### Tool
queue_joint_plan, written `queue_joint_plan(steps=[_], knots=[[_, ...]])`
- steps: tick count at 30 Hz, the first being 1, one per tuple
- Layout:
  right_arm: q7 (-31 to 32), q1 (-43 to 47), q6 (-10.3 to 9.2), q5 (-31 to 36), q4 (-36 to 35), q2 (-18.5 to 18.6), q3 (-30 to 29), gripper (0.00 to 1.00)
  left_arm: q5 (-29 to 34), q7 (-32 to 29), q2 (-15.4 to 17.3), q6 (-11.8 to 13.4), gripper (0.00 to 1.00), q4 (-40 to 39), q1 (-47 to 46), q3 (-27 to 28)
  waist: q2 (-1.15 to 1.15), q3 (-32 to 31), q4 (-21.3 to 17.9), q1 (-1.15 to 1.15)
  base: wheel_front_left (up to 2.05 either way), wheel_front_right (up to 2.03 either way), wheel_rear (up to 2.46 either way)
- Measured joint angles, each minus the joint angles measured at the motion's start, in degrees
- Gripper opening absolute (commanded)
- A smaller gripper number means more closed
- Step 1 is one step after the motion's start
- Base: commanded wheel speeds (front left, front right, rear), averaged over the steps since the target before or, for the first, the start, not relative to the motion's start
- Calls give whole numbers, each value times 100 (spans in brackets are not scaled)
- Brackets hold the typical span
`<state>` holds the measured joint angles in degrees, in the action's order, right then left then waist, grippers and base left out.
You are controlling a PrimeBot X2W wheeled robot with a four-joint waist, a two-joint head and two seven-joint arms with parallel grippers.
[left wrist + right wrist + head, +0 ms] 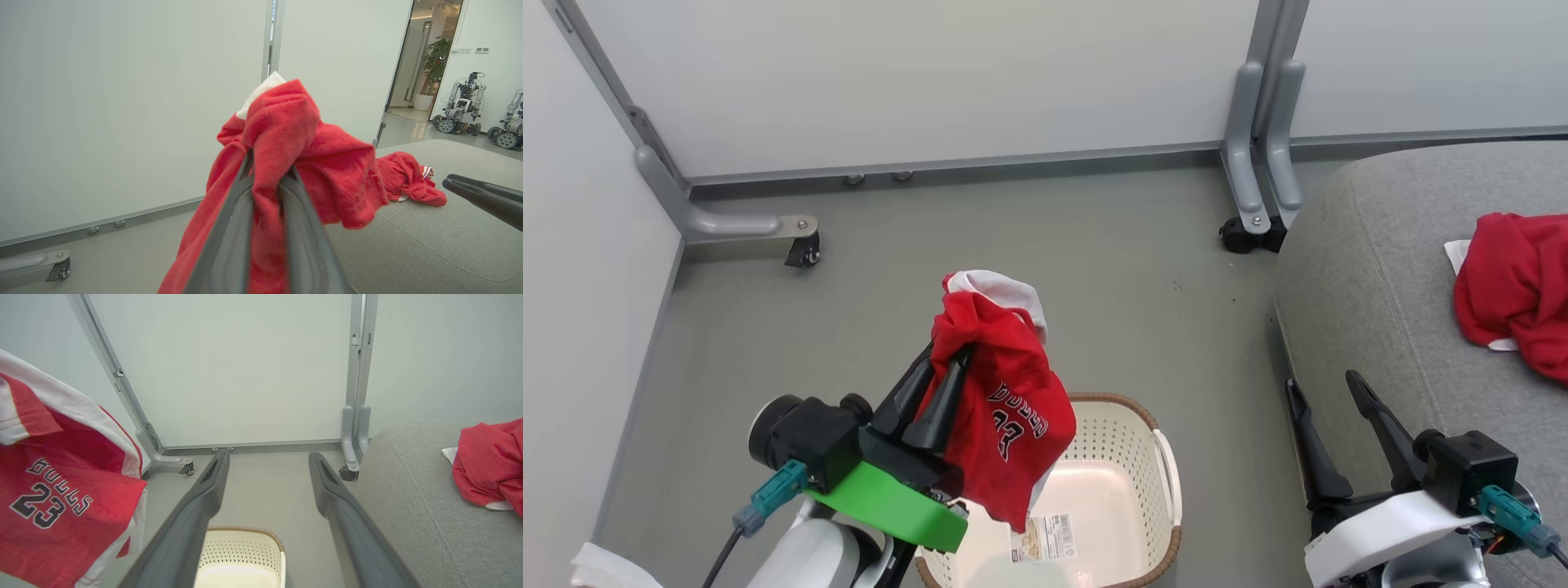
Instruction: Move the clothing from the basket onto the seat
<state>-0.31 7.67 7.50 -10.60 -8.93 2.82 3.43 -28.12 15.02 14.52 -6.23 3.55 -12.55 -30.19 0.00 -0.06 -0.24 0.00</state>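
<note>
One jersey (pixel 1013 408) hangs clamped in the left gripper (pixel 947 356) above the basket (pixel 1123 437), lower centre; a second jersey (pixel 1515 286) lies on the seat (pixel 1364 286), cropped at right. Right gripper (pixel 1321 380) gapes empty. Grey floor (pixel 1013 229), wheeled partitions (pixel 931 82) behind.

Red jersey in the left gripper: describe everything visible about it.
The red jersey is soft fabric with white trim and dark lettering, BULLS 23. It hangs crumpled, pinched near its top between the left gripper's shut fingers, white trim bunched above them. It is held up over the basket, seemingly touching only the gripper.
</note>
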Motion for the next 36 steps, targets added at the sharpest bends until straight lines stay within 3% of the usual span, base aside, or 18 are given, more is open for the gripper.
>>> queue_joint_plan(steps=[25, 36], knots=[[78, 47, 0, -52, -108, 2, 181, 100, -8, -5, 27, 71, 0, -87, 43, -10, 0, -101, 40, 0, 0, 0, 0], [274, -837, -1, -495, 237, 0, 2334, 100, 107, -5, -14, 19, 0, -153, -277, -200, 0, 104, 203, 0, 0, 0, 0]])
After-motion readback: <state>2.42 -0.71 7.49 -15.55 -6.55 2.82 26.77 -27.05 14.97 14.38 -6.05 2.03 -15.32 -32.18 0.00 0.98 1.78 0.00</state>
